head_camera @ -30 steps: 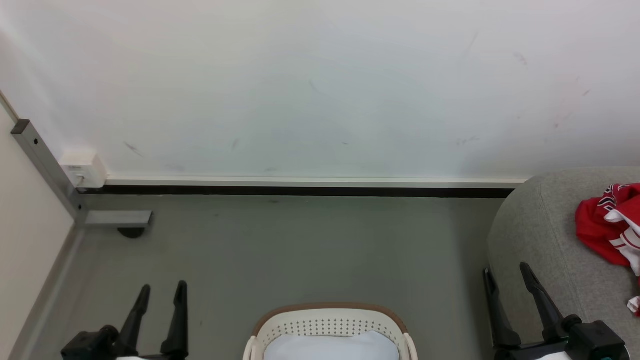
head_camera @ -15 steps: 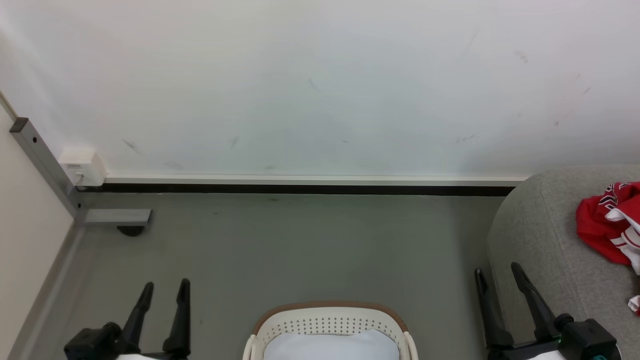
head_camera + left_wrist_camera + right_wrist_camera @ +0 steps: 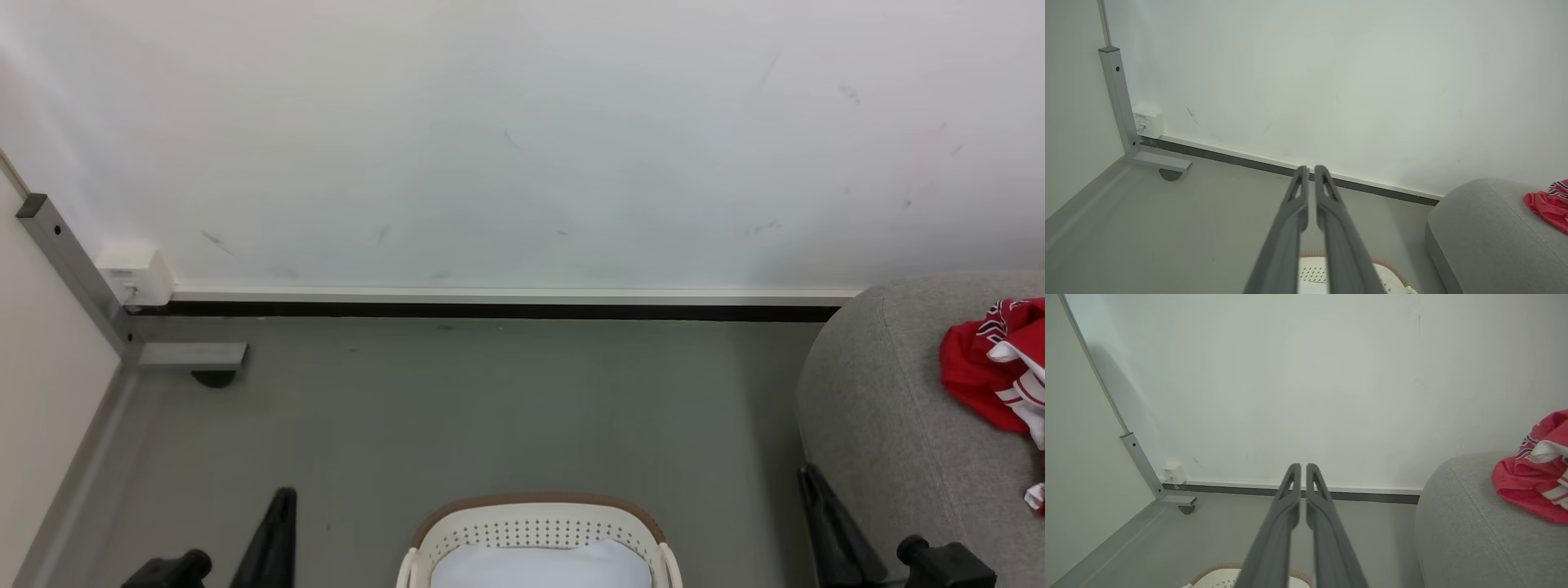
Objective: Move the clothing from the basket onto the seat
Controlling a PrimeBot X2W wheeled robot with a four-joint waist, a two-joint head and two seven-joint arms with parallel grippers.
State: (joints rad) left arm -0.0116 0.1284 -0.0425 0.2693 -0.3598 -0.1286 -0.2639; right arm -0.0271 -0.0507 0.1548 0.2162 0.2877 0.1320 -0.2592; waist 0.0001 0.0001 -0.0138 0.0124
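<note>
The red clothing (image 3: 976, 371) with white trim lies bunched on the grey seat (image 3: 890, 408) at the right edge; it also shows in the right wrist view (image 3: 1527, 482). At the bottom centre stands the white basket (image 3: 535, 527) with a brown rim, and a plain white pad (image 3: 539, 567) lies inside it. My left gripper (image 3: 284, 495) is low at the lower left, shut and empty (image 3: 1310, 168). Shut with nothing in it too, my right gripper (image 3: 810, 475) hangs beside the seat's left end (image 3: 1303, 465). Neither gripper touches the clothing.
A white wall (image 3: 522, 147) with a dark skirting strip runs behind the grey floor (image 3: 490, 408). At the left stand a metal post (image 3: 73, 269) with a foot and castor (image 3: 214, 377), and a small white wall box (image 3: 135, 276).
Both grippers have closed from open to shut and have sunk lower in the head view. The clothing, basket and seat have stayed put.
</note>
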